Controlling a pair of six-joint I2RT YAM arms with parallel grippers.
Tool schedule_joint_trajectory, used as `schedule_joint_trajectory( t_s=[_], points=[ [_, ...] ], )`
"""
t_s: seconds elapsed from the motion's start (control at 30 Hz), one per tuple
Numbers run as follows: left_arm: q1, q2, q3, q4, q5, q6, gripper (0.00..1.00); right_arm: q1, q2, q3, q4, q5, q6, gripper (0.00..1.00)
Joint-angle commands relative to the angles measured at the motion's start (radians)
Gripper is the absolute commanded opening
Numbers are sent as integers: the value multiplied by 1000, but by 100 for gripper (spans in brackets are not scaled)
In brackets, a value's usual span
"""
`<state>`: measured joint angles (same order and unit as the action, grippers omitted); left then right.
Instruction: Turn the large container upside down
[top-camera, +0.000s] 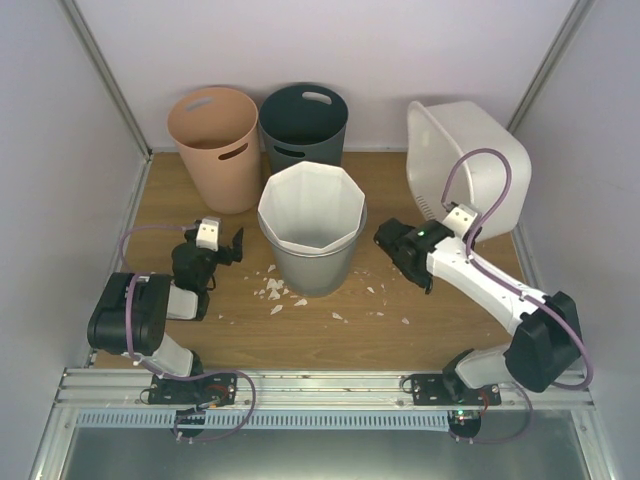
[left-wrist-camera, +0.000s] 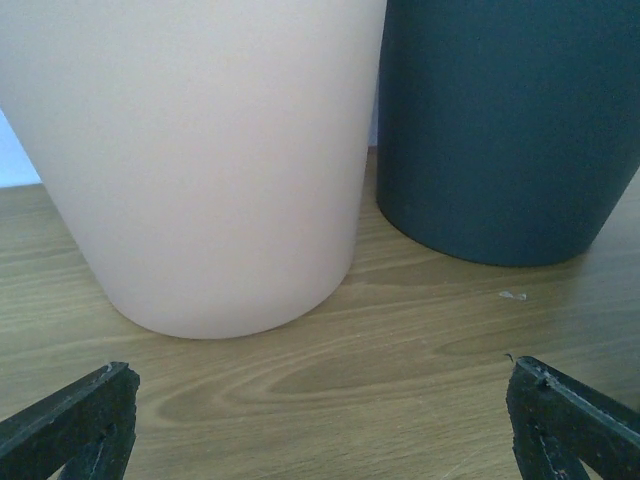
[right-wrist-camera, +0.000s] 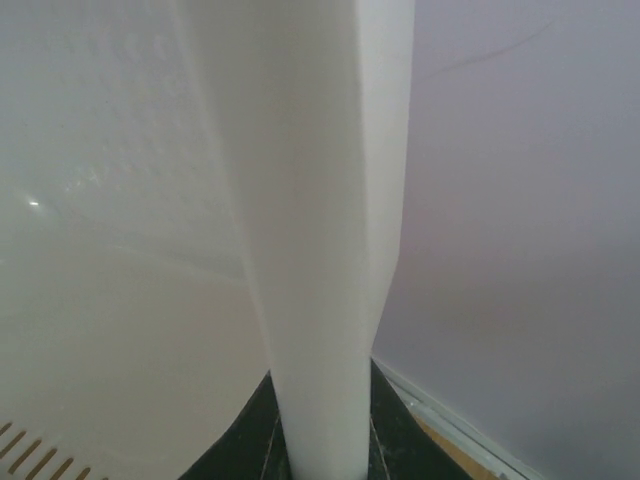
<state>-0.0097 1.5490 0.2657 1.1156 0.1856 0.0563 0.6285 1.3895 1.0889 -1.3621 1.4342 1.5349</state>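
Two grippers differed: the right gripper (top-camera: 446, 208) was pinched narrowly on the rim of the large container (top-camera: 480, 150), which stood tipped on its side at the right rear of the table (top-camera: 330, 335), its opening facing left. The left gripper (top-camera: 232, 247) hung near the peach bin (top-camera: 212, 150), its jaws wide and holding nothing.

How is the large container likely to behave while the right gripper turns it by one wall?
Probably light for its size: the large container is thin, translucent plastic and looks empty. The wall may flex, since the right gripper pinches just one thin edge. Tilted on its side, it could swing or topple, and the smooth plastic might slip.
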Motion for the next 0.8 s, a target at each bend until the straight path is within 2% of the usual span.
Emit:
schedule_joint_trajectory(
  t_s=[0.0, 0.1, 0.27, 0.43, 0.53, 0.6, 0.7, 0.77],
  points=[
    [-9, 6, 12, 76, -11, 13, 99, -63, -13, 110, 59, 198, 25, 1],
    [-10, 6, 12, 76, -12, 13, 99, -104, -12, 157, 167, 197, -100, 1],
    [-10, 6, 12, 76, -11, 13, 99, -172, -34, 171, 545, 198, -496, 1],
    [-10, 6, 12, 76, -13, 13, 99, -227, -16, 182, 685, 196, -635, 1],
    [-10, 6, 12, 76, -12, 14, 99, -256, 28, 222, 629, 198, -579, 1],
    [-10, 6, 12, 76, -11, 14, 99, -281, 82, 284, 442, 198, -446, 1],
    [-10, 6, 13, 76, -12, 13, 99, -300, 166, 384, 129, 199, -138, 1],
    [-10, 6, 12, 76, -12, 14, 99, -311, 215, 437, 61, 199, -77, 1]
  ],
)
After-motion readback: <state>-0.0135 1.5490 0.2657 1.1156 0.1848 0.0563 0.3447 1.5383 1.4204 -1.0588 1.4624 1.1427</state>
